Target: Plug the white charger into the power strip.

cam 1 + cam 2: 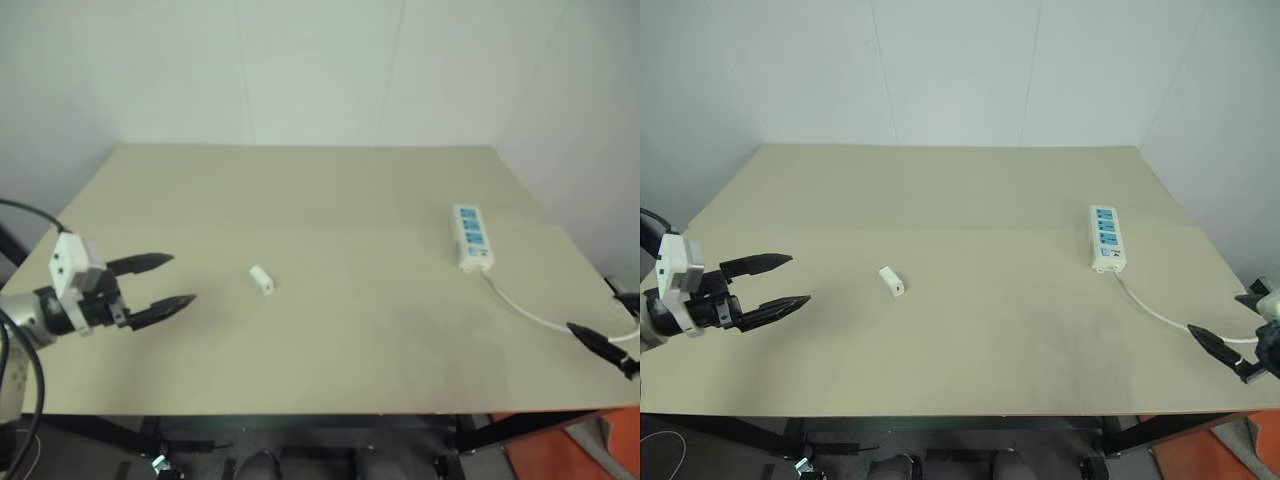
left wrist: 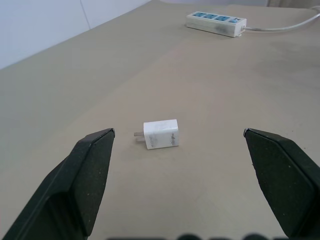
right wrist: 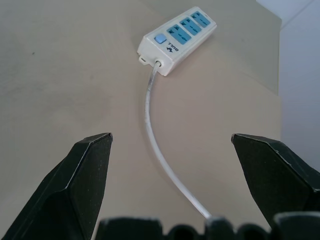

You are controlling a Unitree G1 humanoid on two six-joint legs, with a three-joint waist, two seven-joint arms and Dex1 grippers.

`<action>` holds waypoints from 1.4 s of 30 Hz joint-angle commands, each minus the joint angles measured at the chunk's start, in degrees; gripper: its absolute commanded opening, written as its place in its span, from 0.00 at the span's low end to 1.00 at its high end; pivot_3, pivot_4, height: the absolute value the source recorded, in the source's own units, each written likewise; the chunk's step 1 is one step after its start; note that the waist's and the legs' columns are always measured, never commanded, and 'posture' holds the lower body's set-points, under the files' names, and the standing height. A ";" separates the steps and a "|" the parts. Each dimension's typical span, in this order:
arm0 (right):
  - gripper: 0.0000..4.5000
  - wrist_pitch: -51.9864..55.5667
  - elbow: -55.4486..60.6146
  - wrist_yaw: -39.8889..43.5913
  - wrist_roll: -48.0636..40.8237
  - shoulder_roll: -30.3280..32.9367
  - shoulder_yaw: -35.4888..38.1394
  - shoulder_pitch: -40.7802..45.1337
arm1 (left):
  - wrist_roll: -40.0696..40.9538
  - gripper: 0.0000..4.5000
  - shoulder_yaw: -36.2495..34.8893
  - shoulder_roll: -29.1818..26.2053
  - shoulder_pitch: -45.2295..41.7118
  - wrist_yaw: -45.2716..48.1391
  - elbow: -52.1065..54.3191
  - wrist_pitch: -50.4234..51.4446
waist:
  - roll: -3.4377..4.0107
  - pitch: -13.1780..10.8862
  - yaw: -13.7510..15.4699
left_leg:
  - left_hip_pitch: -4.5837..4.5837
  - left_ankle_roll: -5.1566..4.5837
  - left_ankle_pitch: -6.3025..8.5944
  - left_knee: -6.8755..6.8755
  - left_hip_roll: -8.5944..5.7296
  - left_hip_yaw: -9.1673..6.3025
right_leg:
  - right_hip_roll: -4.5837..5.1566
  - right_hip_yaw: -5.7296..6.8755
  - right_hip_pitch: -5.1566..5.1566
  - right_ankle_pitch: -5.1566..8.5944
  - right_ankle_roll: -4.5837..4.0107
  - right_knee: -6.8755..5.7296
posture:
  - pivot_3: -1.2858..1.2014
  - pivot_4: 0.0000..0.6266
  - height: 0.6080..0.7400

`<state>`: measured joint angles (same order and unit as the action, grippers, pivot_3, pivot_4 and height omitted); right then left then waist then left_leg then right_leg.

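The left gripper (image 1: 166,282) hovers over the near left part of the beige table (image 1: 320,200) with its two black fingers spread wide and nothing between them. The white charger (image 1: 261,280) lies on its side on the bare tabletop a little beyond the fingertips, straight ahead of the opening; in the left wrist view it sits between the two fingers but apart from both (its metal prongs point sideways, toward one finger). Nothing touches it.

The right gripper (image 1: 1225,355) hangs at the near right edge of the table, its fingers also parted wide and empty. The power strip (image 3: 176,33) lies flat ahead of it, well apart from the fingertips, with its blue outlet faces turned up and its cord end facing the gripper. The thin white cord (image 3: 155,135) leaves that end and curves back across the table, passing well below the right fingers without either finger closing on it.

Charger and strip are well apart, the charger in front of the left gripper and the strip in front of the right one. The outlets on the strip carry no plug.
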<state>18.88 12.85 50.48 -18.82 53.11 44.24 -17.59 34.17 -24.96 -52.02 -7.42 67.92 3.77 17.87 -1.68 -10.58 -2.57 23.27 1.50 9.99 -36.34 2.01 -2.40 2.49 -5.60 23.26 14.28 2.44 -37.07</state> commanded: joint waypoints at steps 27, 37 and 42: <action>1.00 4.19 -21.99 -10.85 6.43 -8.28 -25.94 33.08 | -2.96 1.00 6.18 2.91 -9.38 -0.19 -4.52 -3.54 | -0.26 0.01 -1.57 | 0.00 -0.01 -0.01 0.06 0.02 0.08 | -0.01 -0.04 0.01 -0.21 0.24 0.02 | 0.52 0.24 1.00; 1.00 -4.97 -61.69 -17.01 15.59 -14.39 -36.51 61.21 | -3.17 1.00 6.02 4.10 -7.09 -2.20 -1.15 -4.07 | -0.17 -0.10 -1.37 | 0.07 -0.01 -0.01 0.28 -0.02 0.10 | -0.01 -0.07 0.15 -0.30 0.37 0.05 | 0.52 0.24 1.00; 0.72 -5.86 -69.21 -17.92 17.54 -14.88 -38.32 65.93 | -3.71 1.00 5.46 3.80 -4.88 -2.78 -0.22 -4.38 | -0.17 -0.10 -1.48 | 0.08 -0.01 -0.01 0.33 -0.02 0.10 | -0.01 -0.08 0.13 -0.33 0.32 0.13 | 0.52 0.24 1.00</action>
<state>14.23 -55.12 33.68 -2.60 37.74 6.41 46.81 30.41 -17.80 -47.48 -12.34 65.64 1.54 14.87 -1.85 -10.68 -4.05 23.33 1.48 9.98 -36.02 1.99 -2.29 2.48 -5.68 23.39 13.95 2.77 -36.96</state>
